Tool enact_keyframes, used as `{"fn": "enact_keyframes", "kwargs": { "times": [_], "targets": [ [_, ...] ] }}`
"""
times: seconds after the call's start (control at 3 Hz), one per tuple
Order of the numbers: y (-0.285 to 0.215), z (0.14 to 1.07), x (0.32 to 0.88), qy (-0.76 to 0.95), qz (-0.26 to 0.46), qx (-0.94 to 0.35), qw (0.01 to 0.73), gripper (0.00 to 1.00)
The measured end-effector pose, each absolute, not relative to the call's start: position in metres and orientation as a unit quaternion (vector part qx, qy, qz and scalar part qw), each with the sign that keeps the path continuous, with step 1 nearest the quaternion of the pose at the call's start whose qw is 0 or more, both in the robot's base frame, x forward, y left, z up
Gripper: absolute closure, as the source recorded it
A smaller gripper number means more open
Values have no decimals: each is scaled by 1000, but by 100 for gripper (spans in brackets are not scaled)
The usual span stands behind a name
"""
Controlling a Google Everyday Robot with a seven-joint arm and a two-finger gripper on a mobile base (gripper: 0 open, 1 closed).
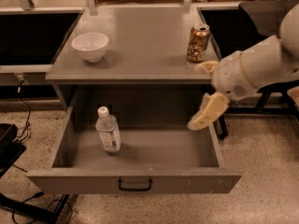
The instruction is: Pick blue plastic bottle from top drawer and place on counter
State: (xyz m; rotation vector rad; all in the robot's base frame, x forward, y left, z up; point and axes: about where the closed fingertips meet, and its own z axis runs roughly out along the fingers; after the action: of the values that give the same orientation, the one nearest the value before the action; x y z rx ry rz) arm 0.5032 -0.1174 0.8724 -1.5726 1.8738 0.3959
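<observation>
Camera view: top drawer [187,181] pulled out, seen from above its front panel.
Blue plastic bottle [108,130]: upright inside the drawer, left of its middle, white cap on.
Counter surface [145,41]: directly above the drawer's rear.
White bowl [90,46]: on the surface, above the drawer's left side.
Gold drink can [198,43]: on the surface, above the drawer's right side.
Gripper [204,90]: over the drawer's right wall, well apart from the bottle; jaws spread, empty.

Layout: top drawer [187,182] open below desk [145,45]; gripper [206,90] at right.
On desk: bowl [90,45] left, can [198,43] right. In drawer's left half: bottle [108,130], upright. Gripper over drawer's right rear corner, well apart from bottle.
</observation>
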Motion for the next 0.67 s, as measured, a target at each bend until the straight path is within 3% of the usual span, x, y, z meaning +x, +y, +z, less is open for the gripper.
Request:
{"fn": "enact_keyframes", "kwargs": {
  "times": [0.67],
  "targets": [
    [-51, 787, 540, 654, 256, -533, 472, 0]
  ]
}}
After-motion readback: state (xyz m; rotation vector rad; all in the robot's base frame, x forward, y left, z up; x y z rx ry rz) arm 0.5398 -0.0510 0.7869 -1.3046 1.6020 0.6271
